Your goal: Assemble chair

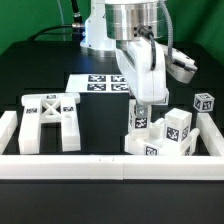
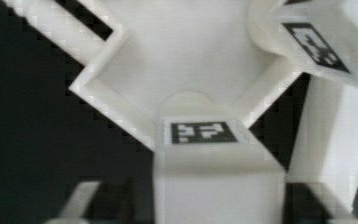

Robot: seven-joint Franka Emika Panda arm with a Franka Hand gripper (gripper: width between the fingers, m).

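Note:
My gripper [image 1: 140, 100] reaches down at the middle right and is opening around an upright white chair part [image 1: 140, 122] with a tag on its face. In the wrist view this tagged part [image 2: 202, 140] fills the space between my fingers [image 2: 83, 202], and my gripper [image 2: 202, 205] has one jaw on each side of it. The part stands at the corner of a wide, rimmed white piece. The X-braced frame [image 1: 50, 120] lies at the exterior view's left. Blocky tagged chair parts [image 1: 176, 130] sit right beside the upright part, with a small tagged cube [image 1: 205, 103] behind them.
White border rails run along the front [image 1: 110, 166], the left [image 1: 8, 130] and the right [image 1: 214, 135] of the work area. The marker board [image 1: 103, 82] lies flat behind my gripper, near the robot's base.

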